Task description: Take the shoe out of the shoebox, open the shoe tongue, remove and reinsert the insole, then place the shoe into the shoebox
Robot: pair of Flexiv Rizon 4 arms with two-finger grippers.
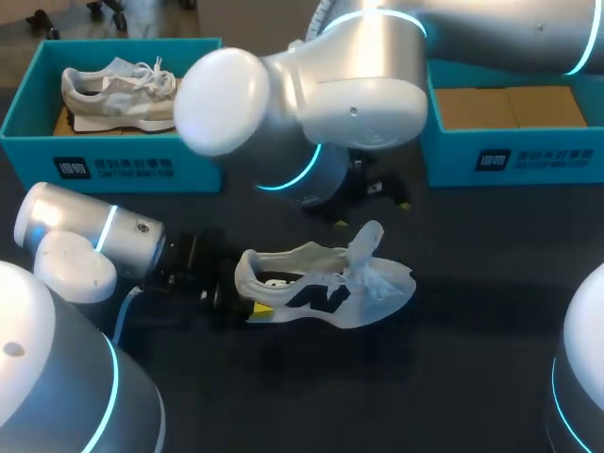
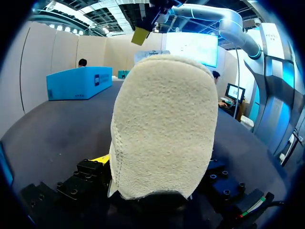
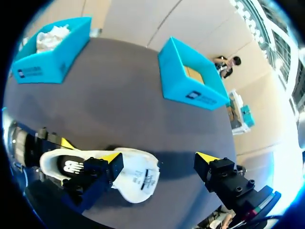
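Dark table (image 1: 472, 377) underlies everything. Back and left of the white shoe (image 1: 321, 288) sits the left shoebox (image 1: 113, 160) (a beige shoe (image 1: 118, 94) lies inside). The left gripper (image 1: 243, 297) clamps the white shoe's heel. The right gripper (image 3: 159, 160) hangs above the white shoe, fingers spread, holding nothing. Back and right stands the right shoebox (image 1: 510, 156).

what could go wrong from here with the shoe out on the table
1. The left gripper holds the shoe only at the heel, so the toe may swing or lift if the tongue is pulled.
2. The right gripper hangs open over the shoe; it might snag the loose laces instead.
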